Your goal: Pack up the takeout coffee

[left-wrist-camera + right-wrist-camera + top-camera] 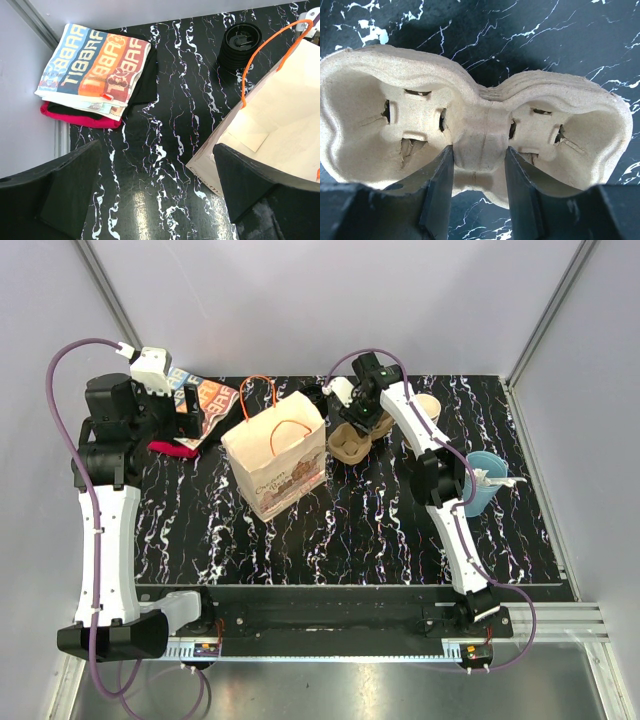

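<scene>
Over black marbled tabletop (350,530); takeout coffee nowhere clearly visible, perhaps hidden somewhere right of the paper bag (278,455); right gripper (479,152) astride the pulp carrier (395,50) at its bridge, likely the slimmest hold, clamp uncertain; left gripper (156,150) spread wide, empty, left of the bag.

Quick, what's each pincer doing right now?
Left pincer: open, holding nothing.
Right pincer: shut on the middle ridge of the pulp cup carrier.

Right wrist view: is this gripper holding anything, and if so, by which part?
Yes. The right gripper pinches the pulp cup carrier by its narrow middle bridge, one finger on each side, between the two empty cup wells.
</scene>
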Tool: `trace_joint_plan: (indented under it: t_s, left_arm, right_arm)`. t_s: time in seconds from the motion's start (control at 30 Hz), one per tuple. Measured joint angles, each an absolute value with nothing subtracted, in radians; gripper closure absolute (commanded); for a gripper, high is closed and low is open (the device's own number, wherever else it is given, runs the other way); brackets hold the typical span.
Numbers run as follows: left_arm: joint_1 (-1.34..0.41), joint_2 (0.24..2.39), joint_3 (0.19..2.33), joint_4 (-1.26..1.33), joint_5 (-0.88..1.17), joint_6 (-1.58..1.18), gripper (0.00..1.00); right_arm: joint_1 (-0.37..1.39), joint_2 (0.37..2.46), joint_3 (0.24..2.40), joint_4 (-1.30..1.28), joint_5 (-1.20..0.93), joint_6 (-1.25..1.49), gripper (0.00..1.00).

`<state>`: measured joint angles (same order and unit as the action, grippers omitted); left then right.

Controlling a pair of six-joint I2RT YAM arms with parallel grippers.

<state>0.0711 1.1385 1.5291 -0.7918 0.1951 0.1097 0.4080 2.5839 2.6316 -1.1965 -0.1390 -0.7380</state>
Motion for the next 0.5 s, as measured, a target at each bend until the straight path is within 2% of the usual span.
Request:
trace_joint_plan:
  t_s: [0.5]
  left_arm:
    - [0.077,1.139,1.529,-0.792,0.204,0.106,0.01]
  right_arm:
    - [0.398,2.566,2.632,-1.165,-0.156,-0.684,0.48]
